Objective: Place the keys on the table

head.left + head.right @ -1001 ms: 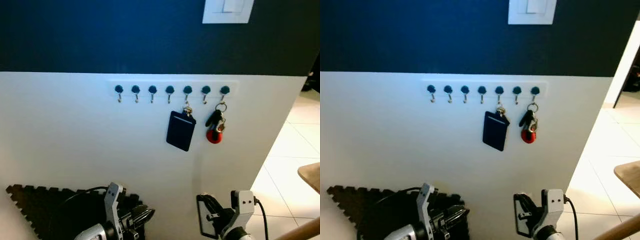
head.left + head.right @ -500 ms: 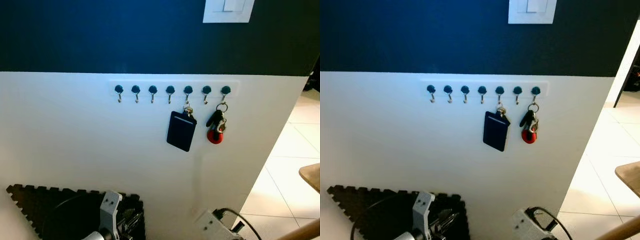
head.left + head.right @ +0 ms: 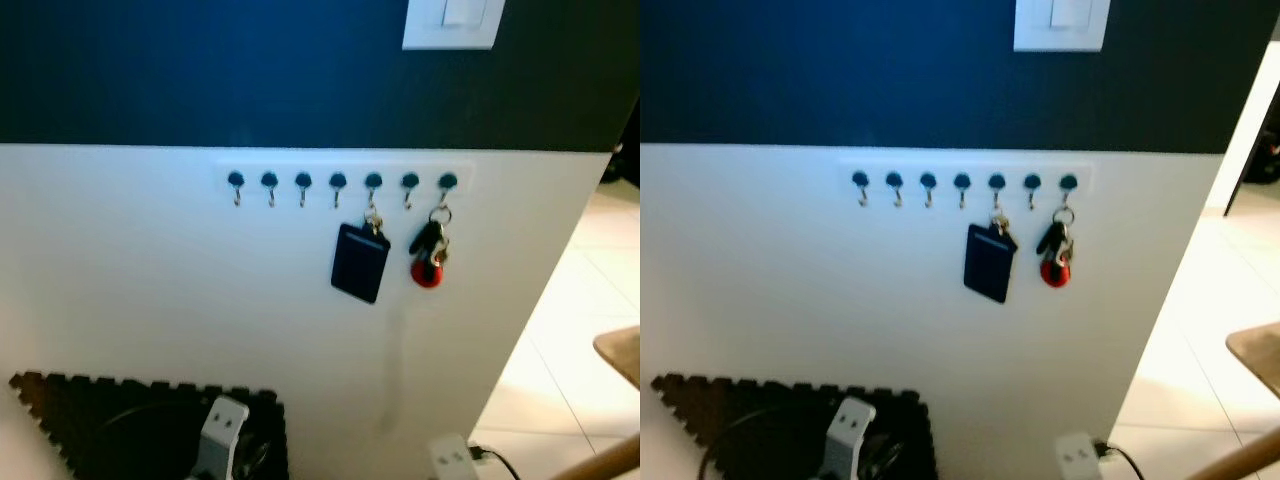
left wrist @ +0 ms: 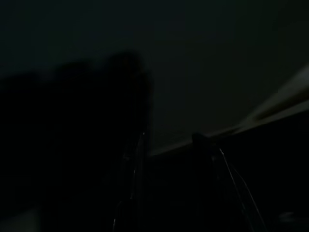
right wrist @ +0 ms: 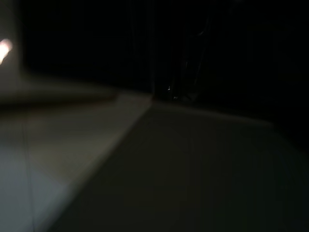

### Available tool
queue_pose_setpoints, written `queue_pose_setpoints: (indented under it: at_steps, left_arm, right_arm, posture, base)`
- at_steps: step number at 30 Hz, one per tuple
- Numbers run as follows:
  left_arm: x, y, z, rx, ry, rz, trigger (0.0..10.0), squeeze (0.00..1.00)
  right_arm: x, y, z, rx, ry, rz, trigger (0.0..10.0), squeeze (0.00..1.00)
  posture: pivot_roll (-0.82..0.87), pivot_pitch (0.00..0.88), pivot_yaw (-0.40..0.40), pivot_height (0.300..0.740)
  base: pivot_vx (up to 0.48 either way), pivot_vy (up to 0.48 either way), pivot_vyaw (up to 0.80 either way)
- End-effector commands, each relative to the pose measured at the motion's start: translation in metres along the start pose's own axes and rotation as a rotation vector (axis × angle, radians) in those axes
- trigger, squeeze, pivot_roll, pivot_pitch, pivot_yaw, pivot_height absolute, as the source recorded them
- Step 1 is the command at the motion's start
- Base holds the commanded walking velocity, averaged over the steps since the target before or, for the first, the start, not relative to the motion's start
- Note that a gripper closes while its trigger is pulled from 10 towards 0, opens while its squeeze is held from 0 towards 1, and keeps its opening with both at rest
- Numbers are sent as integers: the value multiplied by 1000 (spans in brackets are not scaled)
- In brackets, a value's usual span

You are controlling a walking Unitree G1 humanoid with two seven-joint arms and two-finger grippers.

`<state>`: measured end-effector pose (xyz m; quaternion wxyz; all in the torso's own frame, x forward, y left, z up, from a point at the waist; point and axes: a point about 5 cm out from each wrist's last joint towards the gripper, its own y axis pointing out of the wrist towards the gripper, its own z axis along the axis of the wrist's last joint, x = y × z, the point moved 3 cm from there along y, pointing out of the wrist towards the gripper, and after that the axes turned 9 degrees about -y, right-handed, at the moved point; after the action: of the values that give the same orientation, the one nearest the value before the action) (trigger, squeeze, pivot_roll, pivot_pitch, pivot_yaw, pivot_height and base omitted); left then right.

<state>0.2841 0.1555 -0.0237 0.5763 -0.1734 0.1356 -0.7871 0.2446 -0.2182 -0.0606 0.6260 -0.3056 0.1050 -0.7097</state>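
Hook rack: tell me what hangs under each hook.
On the hook rack, a dark card holder hangs from the fifth hook from the left, and the keys, with a red fob, from the last. The other hooks are bare. The card holder hides the wall behind it.

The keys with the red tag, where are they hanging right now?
In the head views, the keys hang from the rightmost hook of the hook rail on the white wall, just right of a dark card holder.

No text, label, brand, number or sign can be read anywhere; the views are too blurred or too dark.
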Motion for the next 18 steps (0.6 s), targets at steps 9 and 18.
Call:
queue_pose_setpoints:
  at_steps: [9,18]
  left_arm:
    - [-38,-29,-56,-210,-90,261,10000,0]
    - [-37,-33,-66,-224,-135,269,10000,0]
  right_arm:
    - [-5,-16,-48,-189,65,-12,10000,0]
    - [2,-22,-64,-252,124,-48,10000,0]
  posture:
    - [10,40,23,740]
    - [4,35,26,740]
  base:
    - [0,0,0]
    - [0,0,0]
